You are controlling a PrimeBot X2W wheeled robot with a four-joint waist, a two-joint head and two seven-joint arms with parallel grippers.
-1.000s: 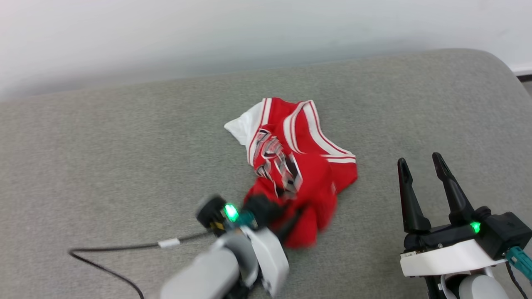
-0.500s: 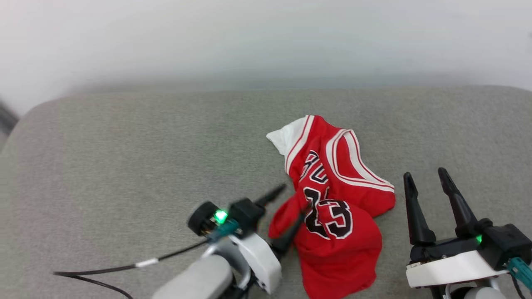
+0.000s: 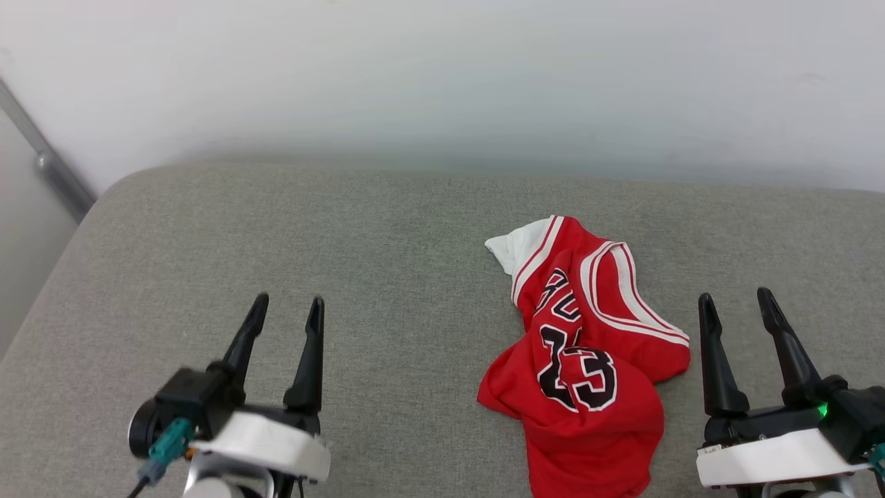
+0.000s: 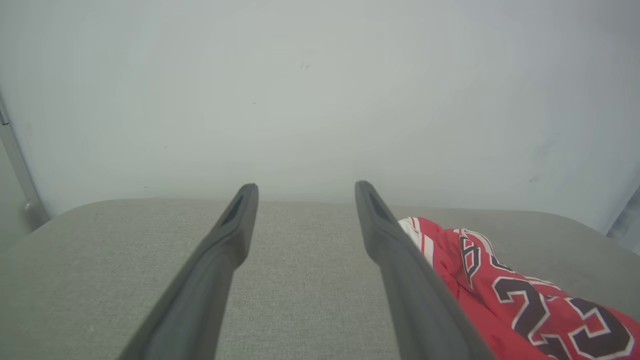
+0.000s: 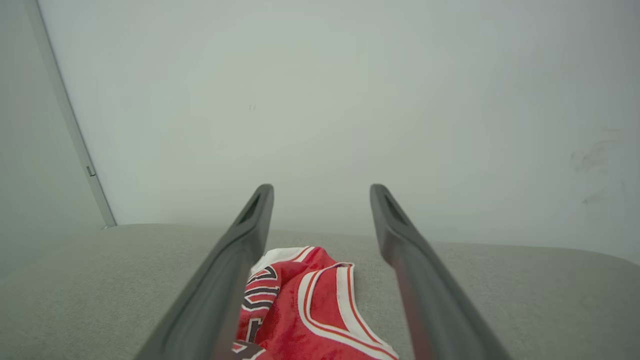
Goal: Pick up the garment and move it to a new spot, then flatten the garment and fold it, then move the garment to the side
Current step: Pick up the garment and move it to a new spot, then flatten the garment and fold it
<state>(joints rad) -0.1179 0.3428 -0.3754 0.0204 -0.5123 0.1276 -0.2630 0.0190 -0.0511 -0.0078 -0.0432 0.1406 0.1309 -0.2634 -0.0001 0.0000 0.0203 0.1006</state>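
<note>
The garment lies crumpled on the grey cushion, between the two pincers but far closer to the right one. The right pincer has its fingers spread wide with nothing between them. Its inner finger stands just beside the jersey's striped armhole edge, and whether it touches the cloth cannot be told. In the right wrist view the red heap sits low between this pincer's fingers and partly behind the left-hand finger, with the white sleeve at its far end. The left pincer is also spread wide and empty, well apart from the garment, which lies off to its right with bare cushion between them. In the left wrist view the jersey appears just past the right-hand finger, a black white-edged "23" facing up. The shirt is bunched, not flat: the white sleeve points away from both pincers towards the white wall, and the red body is folded over itself at the near end. A grey rail runs down the wall beyond the left pincer's outer side.
</note>
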